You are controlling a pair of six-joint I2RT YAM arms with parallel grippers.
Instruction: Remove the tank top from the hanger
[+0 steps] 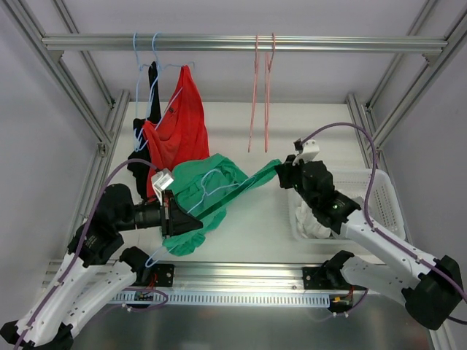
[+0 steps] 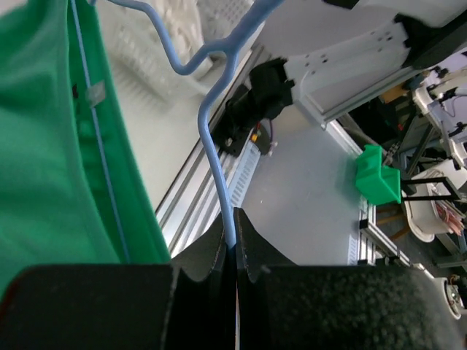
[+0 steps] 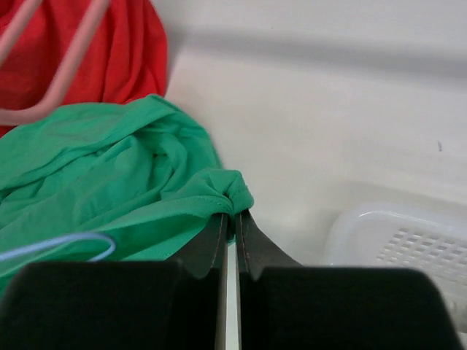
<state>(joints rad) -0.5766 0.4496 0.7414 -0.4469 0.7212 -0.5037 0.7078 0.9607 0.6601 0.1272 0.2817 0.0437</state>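
Right gripper (image 3: 233, 216) pinched shut on a fold of the green tank top (image 3: 109, 175). I see cloth stretched taut across to my left gripper (image 2: 233, 222), clamped on the blue hanger (image 2: 211, 138). Garment sits over the table (image 1: 255, 233) middle, toward the front edge, beside the white basket (image 1: 379, 189).

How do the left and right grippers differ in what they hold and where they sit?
The left gripper is shut on the thin wire of the blue hanger; the right gripper is shut on a bunched edge of the green tank top. The left gripper sits by the heaped cloth, the right gripper at the end of a stretched strip. Both are shut.
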